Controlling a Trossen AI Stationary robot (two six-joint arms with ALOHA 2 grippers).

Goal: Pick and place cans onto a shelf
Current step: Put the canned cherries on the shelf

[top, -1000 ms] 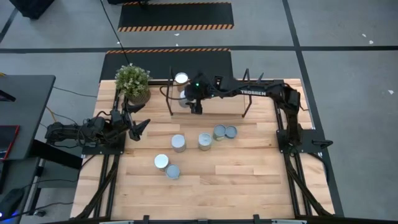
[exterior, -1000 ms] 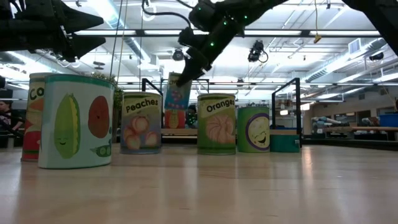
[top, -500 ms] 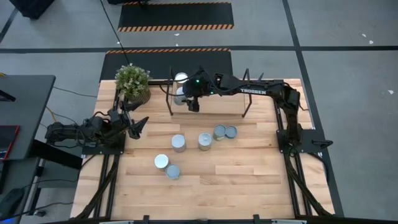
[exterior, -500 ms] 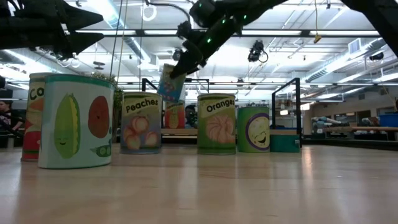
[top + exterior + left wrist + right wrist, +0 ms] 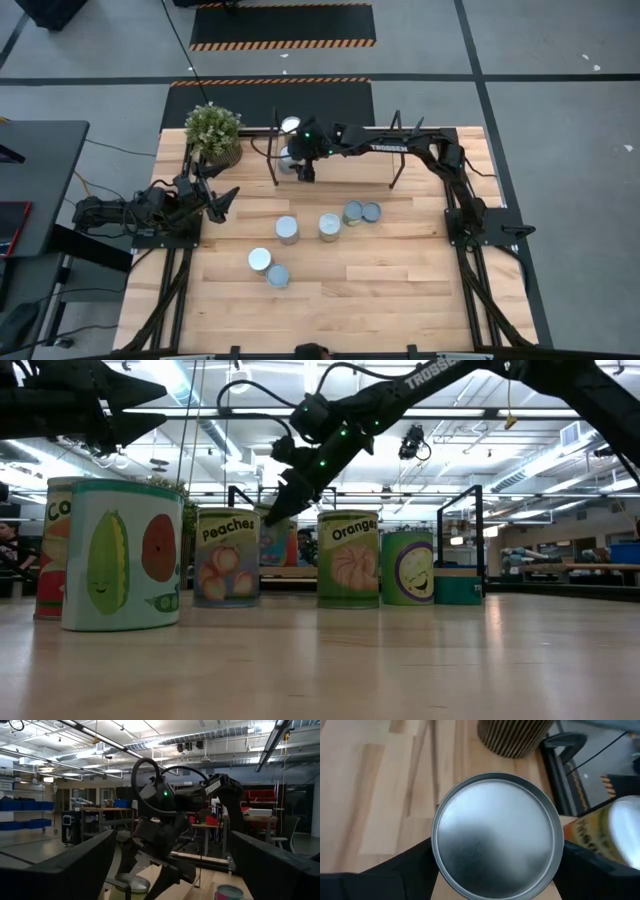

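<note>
Right gripper [image 5: 296, 162] at shelf [image 5: 350, 165], 9 o'clock end, fingers clamped on a can [image 5: 496, 836]. Second can [image 5: 291, 126] at its 12. Left gripper [image 5: 222, 203] idle, spread wide.

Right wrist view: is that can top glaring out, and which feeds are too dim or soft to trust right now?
Right wrist view: the can between the right claw's fingers shows a soft sheen, not blown out; the neighbouring can is blurred. Left wrist view: dim, arm silhouetted. Low view: ceiling lights backlight the right claw; the nearest can looks soft.
</note>
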